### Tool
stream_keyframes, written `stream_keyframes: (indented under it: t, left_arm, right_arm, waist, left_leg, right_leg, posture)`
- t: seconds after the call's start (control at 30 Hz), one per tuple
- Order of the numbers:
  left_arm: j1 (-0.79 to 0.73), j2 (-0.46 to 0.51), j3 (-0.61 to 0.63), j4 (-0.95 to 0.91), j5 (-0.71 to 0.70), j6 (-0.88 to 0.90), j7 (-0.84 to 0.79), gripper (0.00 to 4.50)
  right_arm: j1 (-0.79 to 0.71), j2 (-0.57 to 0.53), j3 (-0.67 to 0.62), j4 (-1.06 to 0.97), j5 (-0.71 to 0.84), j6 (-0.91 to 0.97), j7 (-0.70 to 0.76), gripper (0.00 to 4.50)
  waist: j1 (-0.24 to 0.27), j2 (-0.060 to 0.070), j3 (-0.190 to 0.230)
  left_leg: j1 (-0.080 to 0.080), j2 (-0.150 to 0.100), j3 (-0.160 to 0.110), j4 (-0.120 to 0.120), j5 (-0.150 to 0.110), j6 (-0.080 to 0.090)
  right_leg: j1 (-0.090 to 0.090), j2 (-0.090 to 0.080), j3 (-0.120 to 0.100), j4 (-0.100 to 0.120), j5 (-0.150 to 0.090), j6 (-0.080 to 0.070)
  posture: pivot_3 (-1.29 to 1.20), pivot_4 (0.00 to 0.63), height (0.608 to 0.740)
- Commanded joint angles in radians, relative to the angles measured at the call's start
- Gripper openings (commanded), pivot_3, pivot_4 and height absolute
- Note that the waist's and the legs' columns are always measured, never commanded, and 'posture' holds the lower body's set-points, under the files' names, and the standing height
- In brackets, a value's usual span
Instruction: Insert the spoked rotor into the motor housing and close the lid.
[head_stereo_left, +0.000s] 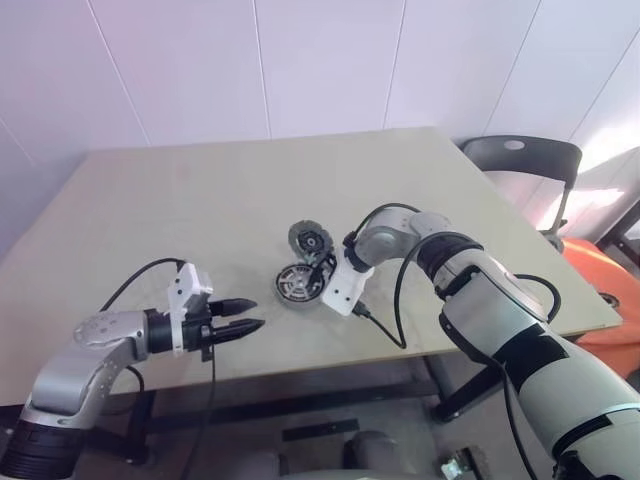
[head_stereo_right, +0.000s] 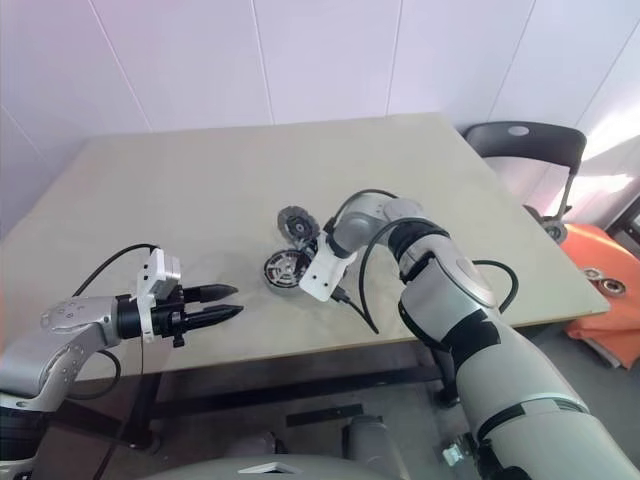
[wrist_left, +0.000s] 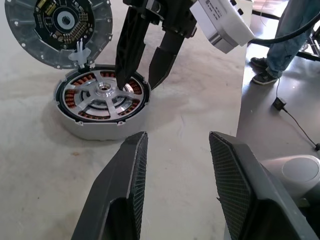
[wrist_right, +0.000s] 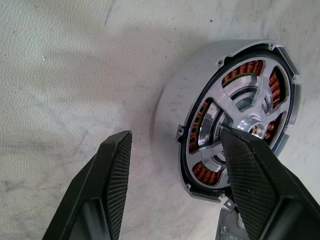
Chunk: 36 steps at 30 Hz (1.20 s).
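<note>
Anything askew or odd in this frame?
Nothing stands out. The spoked rotor sits level inside the motor housing, and the lid stands open behind it, undamaged.

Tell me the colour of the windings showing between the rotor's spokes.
Copper-orange, seen between the silver rotor spokes; the right wrist view shows it best.

Lid (wrist_left: 59, 30) cut off by pic edge; right end effector (wrist_left: 142, 75) finger hides part of spoked rotor (wrist_left: 102, 95).

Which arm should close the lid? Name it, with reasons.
Right, probably. Its gripper hangs open over the seated spoked rotor, beside the lid; the left gripper waits farther off.
</note>
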Motion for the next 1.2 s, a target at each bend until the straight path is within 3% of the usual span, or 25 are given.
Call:
stream_keyframes:
  t: [0.03,0.2,0.23,0.3,0.5,0.8,1.0,1.1,1.2]
  left_arm:
    - [-0.002,0.005,0.026,-0.032,-0.017,0.003,0.005,2.11]
    - [-0.005,0.005,0.026,-0.028,-0.019,0.006,0.007,2.11]
    - [-0.006,0.004,0.026,-0.028,-0.019,0.007,0.007,2.11]
    - [-0.010,0.002,0.024,-0.025,-0.018,0.007,0.008,2.11]
    - [-0.020,0.000,0.022,-0.022,-0.019,0.011,0.009,2.11]
    - [-0.021,-0.001,0.023,-0.020,-0.022,0.012,0.014,2.11]
    - [-0.029,-0.006,0.020,-0.009,-0.019,0.005,0.013,2.11]
    - [-0.036,-0.009,0.018,-0.001,-0.015,0.002,0.013,2.11]
    - [-0.048,-0.015,0.009,0.010,-0.009,-0.001,0.013,2.11]
  right_arm:
    - [-0.012,-0.005,-0.002,0.003,0.004,-0.011,0.014,2.92]
    - [-0.019,-0.004,-0.026,0.002,0.043,-0.033,0.067,2.92]
    - [-0.019,-0.001,-0.035,0.001,0.057,-0.033,0.083,2.75]
    - [-0.016,0.000,-0.037,-0.001,0.061,-0.030,0.087,2.32]
    - [-0.007,-0.005,-0.030,-0.005,0.061,-0.023,0.082,0.37]
    - [-0.014,0.007,-0.036,-0.010,0.070,-0.025,0.067,0.37]
    - [-0.023,0.010,-0.068,-0.005,0.116,0.003,0.161,0.37]
    - [-0.036,0.020,-0.127,-0.002,0.195,0.101,0.319,0.37]
    - [-0.042,0.037,-0.212,-0.004,0.297,0.325,0.546,0.37]
  waist:
    - [0.000,0.000,0.000]
    - [0.001,0.000,0.000]
    - [0.000,0.000,0.000]
    - [0.000,0.000,0.000]
    - [-0.001,-0.001,0.000]
    - [-0.003,0.000,0.000]
    - [-0.002,0.000,0.000]
    - [0.000,0.000,0.000]
    - [0.003,0.000,0.000]
  left_leg:
    - [0.000,0.000,0.000,0.000,0.000,0.000]
    - [0.000,0.000,0.000,0.000,0.000,0.000]
    - [0.000,0.000,0.000,0.000,0.000,0.000]
    - [0.000,0.000,0.000,0.000,0.000,0.000]
    - [0.001,0.000,0.000,0.000,0.000,0.000]
    - [0.001,0.001,0.000,0.000,0.000,0.000]
    - [0.001,0.001,0.000,-0.001,0.000,0.000]
    - [0.000,0.001,0.000,-0.001,0.000,0.000]
    - [0.000,0.001,0.000,-0.001,0.000,0.000]
  right_leg:
    - [0.000,0.000,0.000,0.000,0.000,0.000]
    - [0.000,0.000,0.000,0.000,0.000,0.000]
    - [0.000,0.000,0.000,-0.001,0.000,0.000]
    - [0.000,0.000,0.000,-0.001,0.000,0.000]
    - [0.001,0.000,0.000,-0.001,0.000,0.000]
    - [0.001,0.000,0.000,-0.001,0.000,0.000]
    - [0.001,0.000,0.000,-0.001,0.000,0.000]
    - [0.001,0.000,0.000,-0.002,0.000,0.000]
    - [0.000,0.000,-0.001,-0.002,0.000,0.001]
  posture:
    - [0.00,0.000,0.740]
    - [0.00,0.000,0.740]
    - [0.00,0.000,0.740]
    - [0.00,0.000,0.740]
    - [0.00,0.000,0.740]
    - [0.00,0.000,0.740]
    - [0.00,0.000,0.740]
    - [0.00,0.000,0.740]
    - [0.00,0.000,0.740]
